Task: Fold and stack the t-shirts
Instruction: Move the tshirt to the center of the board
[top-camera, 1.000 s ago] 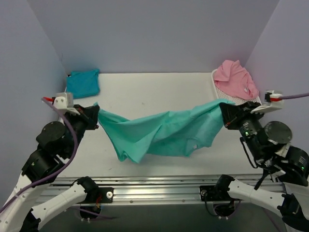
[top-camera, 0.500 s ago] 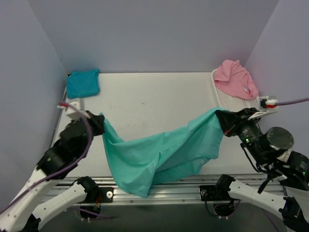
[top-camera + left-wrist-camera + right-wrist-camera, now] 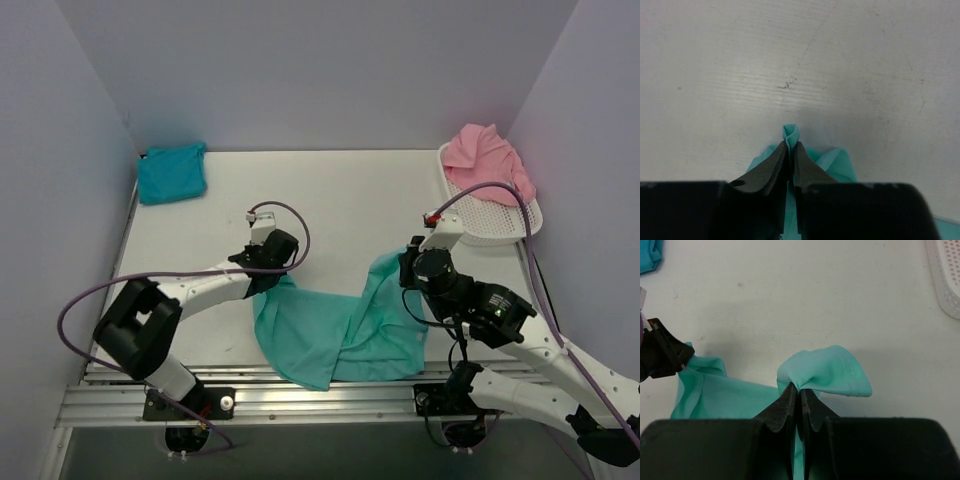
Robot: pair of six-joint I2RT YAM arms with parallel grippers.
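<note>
The sea-green t-shirt [image 3: 335, 330] lies bunched on the table near the front edge, held at two corners. My left gripper [image 3: 268, 272] is shut on its left corner; a small tuft of the shirt [image 3: 790, 133] sticks out past the closed fingertips [image 3: 782, 155]. My right gripper [image 3: 405, 270] is shut on its right corner, where a hemmed fold of the shirt [image 3: 835, 372] bulges above the closed fingertips [image 3: 788, 395]. The turquoise-blue t-shirt [image 3: 172, 172] lies folded at the back left. The pink t-shirt [image 3: 488, 160] is heaped in the basket at the back right.
The white mesh basket [image 3: 490, 222] stands at the back right; its rim shows in the right wrist view [image 3: 945, 275]. Purple walls close in the back and both sides. A metal rail [image 3: 300, 398] runs along the front edge.
Both arms have swung inward and down toward the table's middle. The sea-green shirt, stretched in the air between them before, now sags bunched on the table.
</note>
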